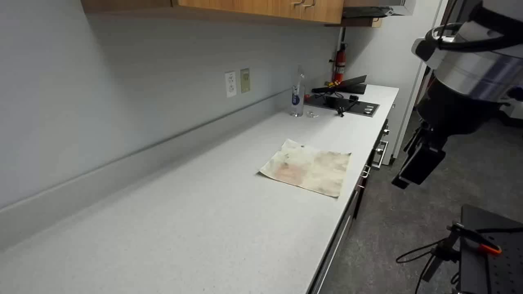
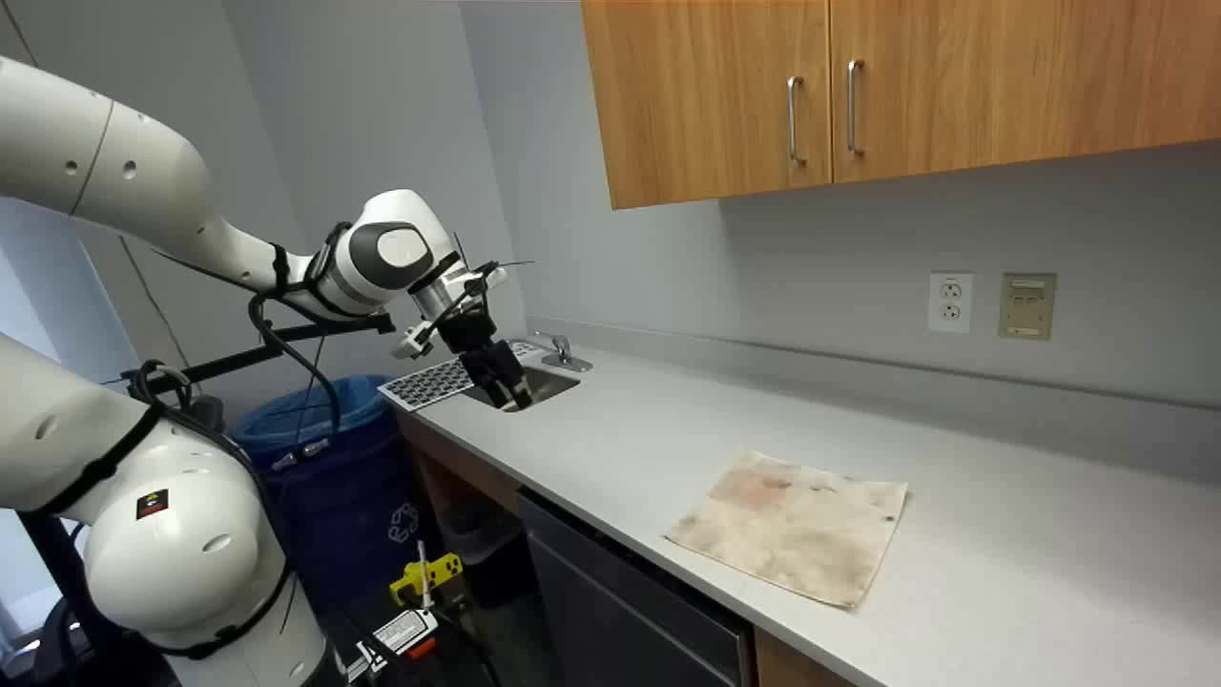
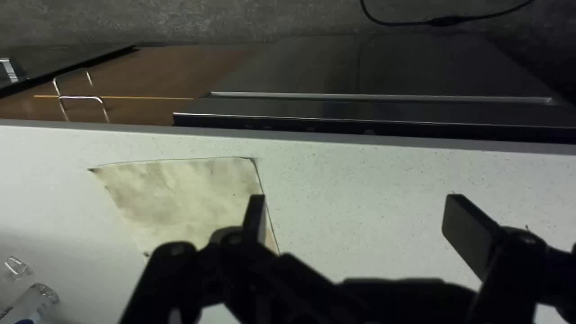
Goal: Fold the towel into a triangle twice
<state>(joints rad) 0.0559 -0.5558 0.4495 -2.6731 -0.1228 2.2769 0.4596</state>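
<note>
A thin, stained beige towel [image 1: 306, 169] lies flat and unfolded on the white counter, close to its front edge. It also shows in an exterior view [image 2: 801, 530]. In the wrist view the towel [image 3: 180, 193] is at left of centre, its lower part hidden behind a finger. My gripper [image 3: 355, 200] is open, with its fingers wide apart and nothing between them. It hangs in the air off the towel, apart from it, as both exterior views show [image 1: 404, 167] [image 2: 510, 386]. In the wrist view one finger overlaps the towel's edge in the picture only.
A clear bottle [image 1: 298, 100] stands near the wall, before a cooktop [image 1: 361, 107] with dark items. A sink [image 2: 548, 385] with a faucet [image 2: 565, 358] is at the counter's other end. Wooden cabinets [image 2: 706, 95] hang above. A blue bin [image 2: 353, 487] stands beside the counter.
</note>
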